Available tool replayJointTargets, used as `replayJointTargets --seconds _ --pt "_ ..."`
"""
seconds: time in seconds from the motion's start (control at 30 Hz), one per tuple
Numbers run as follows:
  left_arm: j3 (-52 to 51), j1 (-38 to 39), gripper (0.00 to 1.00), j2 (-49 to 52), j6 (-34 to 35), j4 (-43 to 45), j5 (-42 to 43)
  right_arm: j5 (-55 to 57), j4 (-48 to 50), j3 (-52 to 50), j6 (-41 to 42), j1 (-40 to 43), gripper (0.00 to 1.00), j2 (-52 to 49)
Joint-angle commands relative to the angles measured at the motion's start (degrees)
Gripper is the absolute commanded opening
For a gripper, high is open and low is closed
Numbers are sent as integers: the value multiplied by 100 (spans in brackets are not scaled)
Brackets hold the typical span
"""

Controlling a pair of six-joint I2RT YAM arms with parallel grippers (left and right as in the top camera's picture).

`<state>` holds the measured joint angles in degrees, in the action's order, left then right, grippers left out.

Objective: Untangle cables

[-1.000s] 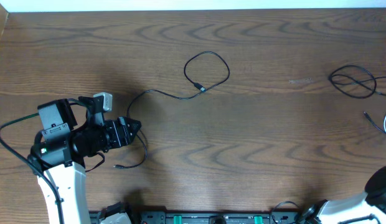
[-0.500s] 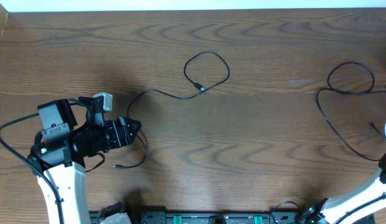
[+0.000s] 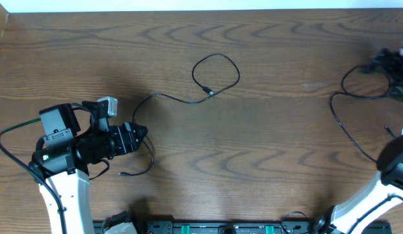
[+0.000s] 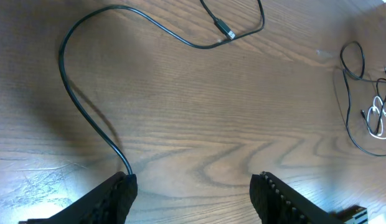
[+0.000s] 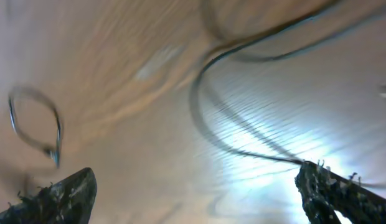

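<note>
A long black cable (image 3: 164, 97) runs from a loop (image 3: 216, 68) at mid-table down to my left gripper (image 3: 140, 135), then curls on to its plug (image 3: 123, 174). In the left wrist view this cable (image 4: 87, 112) passes right beside the left fingertip (image 4: 121, 186). The left gripper (image 4: 193, 185) is open with bare wood between its jaws. A second black cable (image 3: 348, 127) lies spread out at the far right. My right gripper (image 3: 385, 60) hovers blurred over its top loop. In the right wrist view the right gripper (image 5: 193, 186) is wide open, and a blurred cable (image 5: 243, 140) reaches its right fingertip (image 5: 324, 186).
A white cable (image 4: 380, 115) lies at the right table edge beside the black one. The right arm's base link (image 3: 395, 162) stands over the lower right corner. A dark equipment rail (image 3: 214, 227) runs along the near edge.
The right gripper has opened and come down and in from beyond the right edge of the overhead view. The right black cable went from a small bundle to a long spread line. The left arm is unmoved.
</note>
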<state>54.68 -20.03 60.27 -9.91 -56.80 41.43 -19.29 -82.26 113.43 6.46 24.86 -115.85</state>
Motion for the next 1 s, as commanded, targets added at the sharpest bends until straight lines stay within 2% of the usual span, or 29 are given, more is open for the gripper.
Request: replayJointTargets --seconds 0.0,0.2,0.23,0.3,0.37,0.43,0.53,0.67,0.7,0.8,0.83,0.93,0.97 --pt "31 13 64 -15 -15 -22 9 706 -92 -33 -780 -671 99 44" --pt "31 13 64 -15 -15 -70 9 3362 195 -621 -1001 -1484 99 44" --pt "31 13 64 -15 -17 -70 9 3497 337 -767 -1001 -1515 99 44" --pt "31 13 64 -15 -15 -81 11 3517 693 -1088 -994 -1517 98 44" --pt "31 13 64 -15 -17 -81 9 3460 979 -1416 -997 -1508 89 44" --pt "31 13 64 -15 -15 -81 9 3344 1366 -1847 -999 -1510 86 44" --pt "31 13 64 -15 -15 -81 11 3305 1902 -2500 -1001 -1510 85 44" --pt "31 13 64 -15 -15 -81 9 3169 2284 -2942 -1043 -1510 85 44" --pt "31 13 64 -15 -15 -81 9 3073 2343 -2997 -1043 -1510 82 44" --pt "31 13 64 -15 -15 -83 11 2798 2496 -3104 -1040 -1510 58 44" --pt "31 13 64 -15 -15 -83 11 2721 2542 -3132 -1038 -1510 41 44" --pt "31 13 64 -15 -15 -83 11 2660 2594 -3147 -1032 -1510 1 44" --pt "31 13 64 -15 -17 -83 9 2662 2594 -3145 -1032 -1508 1 44"
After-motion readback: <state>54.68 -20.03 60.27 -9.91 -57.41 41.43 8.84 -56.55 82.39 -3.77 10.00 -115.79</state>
